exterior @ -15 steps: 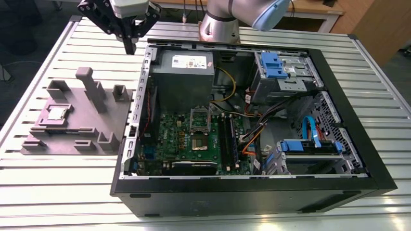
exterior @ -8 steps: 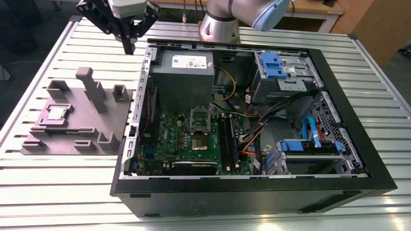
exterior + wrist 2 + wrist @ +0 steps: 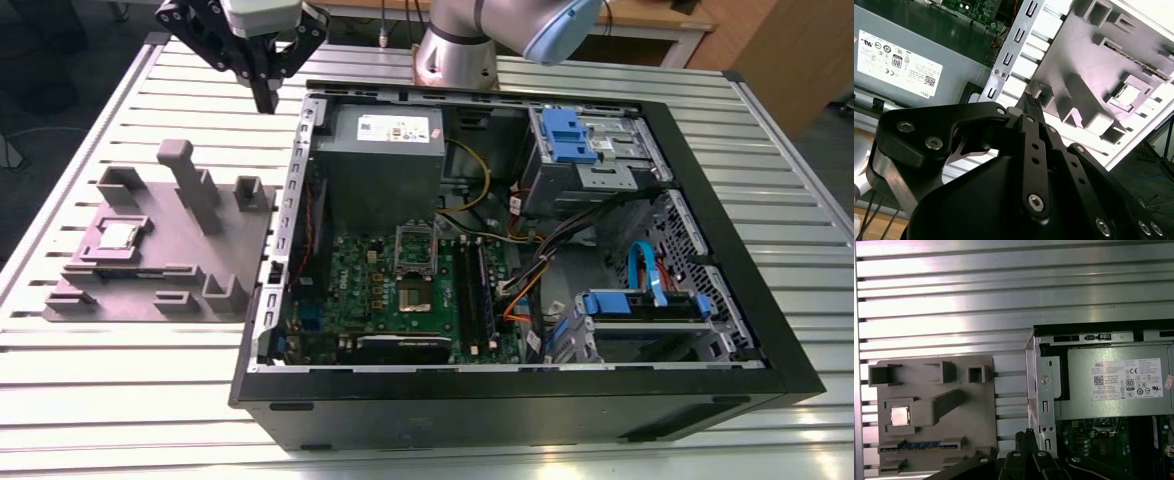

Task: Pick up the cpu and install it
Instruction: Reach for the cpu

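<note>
Well apart from the jaws, the cpu lies among fixture posts.

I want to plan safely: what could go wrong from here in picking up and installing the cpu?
The cpu lies in a recess of the grey fixture beside tall posts; the end effector might strike them. Inside the case, loose cables near the socket might snag.
</note>
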{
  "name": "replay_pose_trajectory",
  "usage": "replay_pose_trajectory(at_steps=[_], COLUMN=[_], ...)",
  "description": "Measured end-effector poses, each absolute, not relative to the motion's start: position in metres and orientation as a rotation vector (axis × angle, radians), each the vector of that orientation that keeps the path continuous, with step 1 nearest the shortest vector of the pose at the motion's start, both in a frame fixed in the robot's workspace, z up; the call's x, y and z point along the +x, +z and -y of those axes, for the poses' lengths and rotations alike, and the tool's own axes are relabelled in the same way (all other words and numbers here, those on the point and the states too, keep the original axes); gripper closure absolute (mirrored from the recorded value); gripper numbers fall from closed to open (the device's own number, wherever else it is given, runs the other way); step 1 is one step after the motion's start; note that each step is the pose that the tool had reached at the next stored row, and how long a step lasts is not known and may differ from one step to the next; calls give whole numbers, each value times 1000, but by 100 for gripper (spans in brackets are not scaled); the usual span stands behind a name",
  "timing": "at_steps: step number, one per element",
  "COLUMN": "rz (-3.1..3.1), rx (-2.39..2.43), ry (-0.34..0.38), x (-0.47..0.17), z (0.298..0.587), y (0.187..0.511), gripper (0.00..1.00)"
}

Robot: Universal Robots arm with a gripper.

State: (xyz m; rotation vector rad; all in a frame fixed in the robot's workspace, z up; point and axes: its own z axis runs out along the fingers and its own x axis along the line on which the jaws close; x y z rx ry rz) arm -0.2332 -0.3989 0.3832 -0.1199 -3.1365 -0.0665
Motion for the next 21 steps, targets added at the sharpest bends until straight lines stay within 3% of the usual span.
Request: replay_pose_trajectory(at_steps=[21], rz=[3136], rx=[-120], ry=[-66], x=[-241], z=[399], y=[383], gripper=[90])
